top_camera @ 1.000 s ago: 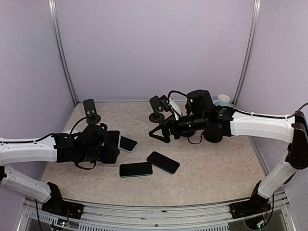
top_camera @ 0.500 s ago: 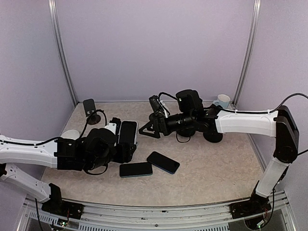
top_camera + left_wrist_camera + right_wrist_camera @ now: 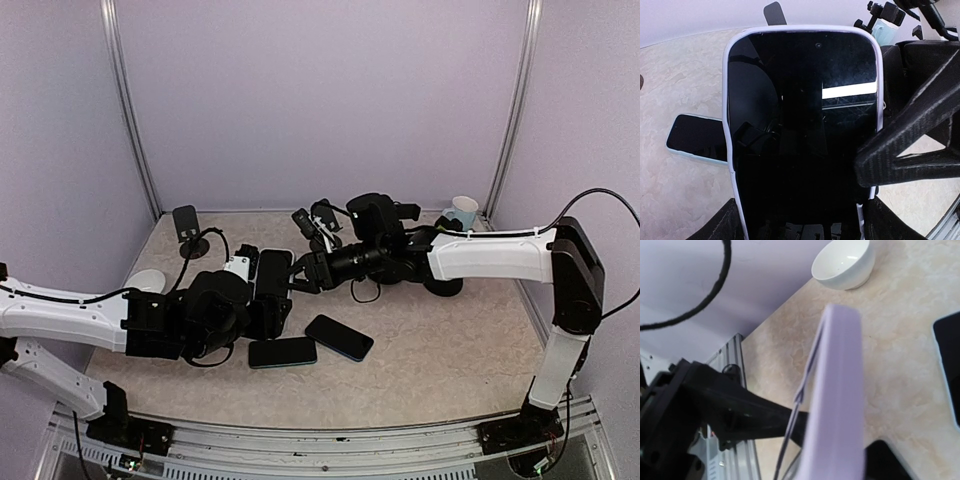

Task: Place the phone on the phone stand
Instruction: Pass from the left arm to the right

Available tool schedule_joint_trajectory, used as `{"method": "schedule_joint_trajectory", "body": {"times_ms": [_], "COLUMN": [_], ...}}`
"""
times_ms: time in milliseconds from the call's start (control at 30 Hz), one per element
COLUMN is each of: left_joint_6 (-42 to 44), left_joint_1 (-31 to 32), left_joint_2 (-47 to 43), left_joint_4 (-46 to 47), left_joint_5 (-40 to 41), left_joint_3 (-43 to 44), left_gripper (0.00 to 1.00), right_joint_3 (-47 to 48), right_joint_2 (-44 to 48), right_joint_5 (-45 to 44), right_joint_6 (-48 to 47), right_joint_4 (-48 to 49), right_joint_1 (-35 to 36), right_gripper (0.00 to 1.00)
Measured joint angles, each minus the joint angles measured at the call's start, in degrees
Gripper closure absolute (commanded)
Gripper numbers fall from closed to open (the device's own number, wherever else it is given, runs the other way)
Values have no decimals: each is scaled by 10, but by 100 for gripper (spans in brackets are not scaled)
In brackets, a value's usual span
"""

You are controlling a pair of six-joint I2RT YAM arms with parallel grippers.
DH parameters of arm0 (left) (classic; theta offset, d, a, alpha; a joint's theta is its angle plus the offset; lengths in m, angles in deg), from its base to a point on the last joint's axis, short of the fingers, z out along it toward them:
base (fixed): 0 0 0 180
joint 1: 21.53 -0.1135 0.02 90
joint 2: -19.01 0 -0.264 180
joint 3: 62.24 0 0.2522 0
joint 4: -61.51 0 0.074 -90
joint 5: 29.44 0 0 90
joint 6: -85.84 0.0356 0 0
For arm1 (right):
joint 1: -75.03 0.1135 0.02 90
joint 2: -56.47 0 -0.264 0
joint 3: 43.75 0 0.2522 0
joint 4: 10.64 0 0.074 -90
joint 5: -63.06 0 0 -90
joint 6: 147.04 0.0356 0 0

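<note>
Left claw [image 3: 266, 306] is clenched on the white-cased phone [image 3: 800, 120], gripping it by its lower end and holding it upright, clear of the table [image 3: 440, 350]. This is just left of centre in the overhead view. In the left wrist view the dark screen faces the camera and fills most of the frame, with a bright strip of light reflected across it.

The right claw [image 3: 300, 276] has its arm stretched in from the right of the overhead view and sits against the phone's right edge. One of its black truss-shaped fingers [image 3: 900, 150] crosses in front of that edge in the left wrist view. Its other finger is hidden, so I cannot tell whether this claw is pinching the phone or standing released around it. The right wrist view shows the phone edge-on as a pale strip down the middle.

The far-left phone stand [image 3: 188, 226] stands at the upper left of the tabletop, well apart from the held phone. The middle phone stand [image 3: 322, 214] stands just behind the right arm's wrist.

Two more handsets lie flat and screen up below the claws, a blue-edged phone [image 3: 282, 351] and a slanted dark phone [image 3: 339, 337] just to its right. A white bowl [image 3: 147, 281] sits at the left, beside the left arm. A pale mug [image 3: 462, 210] stands at the back right.
</note>
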Motion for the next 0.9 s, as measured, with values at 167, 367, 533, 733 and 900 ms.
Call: {"method": "schedule_joint_trajectory", "body": {"times_ms": [167, 367, 533, 733, 900], "left_joint_6": [0, 4, -2, -9, 6], "left_joint_1": [0, 0, 5, 22, 22], "left_joint_2": [3, 10, 10, -32, -130], "left_joint_4": [-1, -2, -3, -1, 1], "left_joint_5": [6, 23, 23, 21, 22], "left_joint_3": [6, 9, 10, 13, -4], "left_gripper": [35, 24, 1, 1, 1], "right_joint_3": [10, 20, 21, 21, 5], "right_joint_2": [-9, -10, -12, -12, 3], "right_joint_5": [6, -4, -7, -16, -12], "right_joint_6": [3, 26, 17, -30, -86], "right_joint_4": [2, -1, -5, -38, -60], "right_joint_1": [2, 3, 4, 3, -3], "right_gripper": [81, 100, 100, 100, 100]}}
